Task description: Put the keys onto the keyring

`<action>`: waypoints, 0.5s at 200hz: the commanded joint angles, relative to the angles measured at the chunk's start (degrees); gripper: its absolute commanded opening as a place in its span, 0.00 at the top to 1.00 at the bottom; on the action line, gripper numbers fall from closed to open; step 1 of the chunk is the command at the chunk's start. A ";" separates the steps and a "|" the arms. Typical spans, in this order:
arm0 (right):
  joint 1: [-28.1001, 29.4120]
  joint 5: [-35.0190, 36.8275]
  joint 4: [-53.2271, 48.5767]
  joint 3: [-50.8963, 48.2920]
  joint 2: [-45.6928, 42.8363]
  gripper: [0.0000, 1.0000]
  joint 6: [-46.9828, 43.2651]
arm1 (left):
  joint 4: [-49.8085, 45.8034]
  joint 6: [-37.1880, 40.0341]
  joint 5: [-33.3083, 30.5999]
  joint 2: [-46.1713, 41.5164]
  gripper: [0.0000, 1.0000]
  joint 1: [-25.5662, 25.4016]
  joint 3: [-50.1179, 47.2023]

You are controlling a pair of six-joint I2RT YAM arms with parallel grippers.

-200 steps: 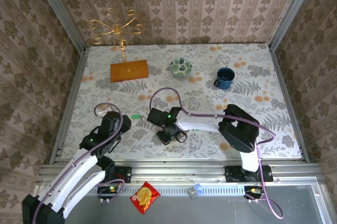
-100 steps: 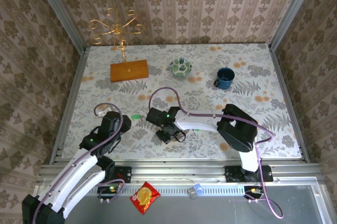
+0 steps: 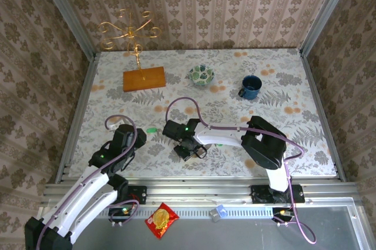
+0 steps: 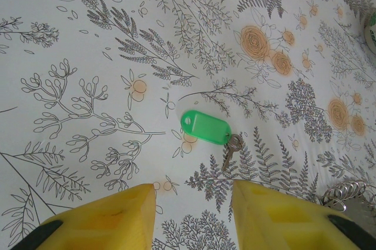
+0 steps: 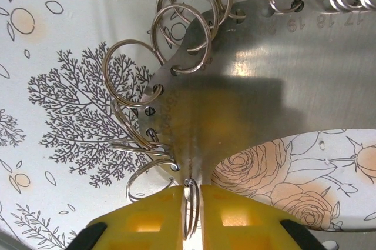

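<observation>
A key with a green tag (image 4: 204, 127) and a small metal blade lies flat on the patterned table; from above it is a green speck (image 3: 151, 130). My left gripper (image 4: 194, 217) hovers just short of it, open, nothing between its yellow fingers (image 4: 111, 217). It sits at the near left (image 3: 125, 139). The keyring (image 5: 252, 85) is a curved metal band with numbered holes and several split rings; its edge also shows (image 4: 351, 194). My right gripper (image 5: 189, 215) is shut on one split ring at the band's near edge, near the table's middle front (image 3: 191, 150).
At the back left a gold wire stand (image 3: 129, 29) rises from a wooden base (image 3: 144, 78). A patterned green bowl (image 3: 201, 75) and a blue mug (image 3: 251, 87) stand at the back. A red-and-yellow snack packet (image 3: 161, 220) lies below the table's front rail.
The right gripper's fingers have closed together onto the split ring. The left arm and the green-tagged key have not moved.
</observation>
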 commanded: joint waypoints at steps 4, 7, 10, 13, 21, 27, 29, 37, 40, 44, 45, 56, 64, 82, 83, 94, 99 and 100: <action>0.36 1.25 -2.10 1.47 1.00 0.91 0.18 | -0.47 -0.42 -0.63 -0.60 0.61 0.62 -0.36; 0.36 1.21 -2.11 1.50 1.05 0.93 0.16 | -0.44 -0.38 -0.63 -0.57 0.61 0.62 -0.36; 0.36 1.21 -2.12 1.51 1.02 0.94 0.18 | -0.50 -0.34 -0.63 -0.56 0.61 0.62 -0.26; 0.36 1.20 -2.18 1.52 1.05 0.94 0.16 | -0.57 -0.41 -0.65 -0.60 0.61 0.62 -0.27; 0.36 1.26 -2.20 1.48 0.90 0.97 0.16 | -0.63 -0.28 -0.75 -0.60 0.61 0.62 -0.27; 0.36 1.50 -2.18 1.45 0.81 0.99 0.20 | -0.63 -0.24 -0.72 -0.56 0.61 0.58 -0.19; 0.36 1.61 -2.18 1.46 0.65 1.00 0.19 | -0.64 -0.20 -0.79 -0.59 0.61 0.61 -0.14; 0.36 2.16 -1.81 1.05 0.00 1.00 0.27 | -0.72 0.13 -0.85 -0.55 0.61 0.61 -0.01; 0.36 2.31 -1.60 0.91 -0.32 1.00 0.24 | -0.73 0.21 -0.82 -0.60 0.61 0.62 0.09; 0.36 2.63 -1.35 0.62 -0.85 1.00 0.25 | -0.82 0.49 -0.91 -0.60 0.61 0.62 0.24; 0.36 2.71 -1.24 0.50 -0.99 1.00 0.29 | -0.82 0.52 -0.90 -0.56 0.61 0.62 0.25; 0.36 3.87 -0.31 -0.46 -2.74 1.00 0.08 | -0.73 1.55 -1.06 -0.60 0.61 0.62 0.65; 0.33 4.79 0.67 -1.31 -4.26 1.00 -0.22 | -0.56 2.42 -1.21 -0.60 0.61 0.70 0.99; 0.36 7.03 3.20 -3.69 -8.01 1.00 -1.35 | 0.24 5.04 -1.50 -0.53 0.61 0.68 1.95; 0.36 7.20 3.36 -3.81 -8.22 1.00 -1.44 | 0.33 5.21 -1.50 -0.56 0.60 0.65 2.03; 0.36 8.57 5.13 -5.39 -10.68 1.00 -2.45 | 1.08 7.35 -1.59 -0.49 0.60 0.71 2.65; 0.36 9.10 5.99 -6.07 -11.84 1.00 -3.02 | 1.41 8.37 -1.68 -0.52 0.60 0.71 2.99; 0.36 9.15 6.16 -6.23 -12.03 1.00 -3.19 | 1.48 8.55 -1.68 -0.47 0.61 0.71 3.07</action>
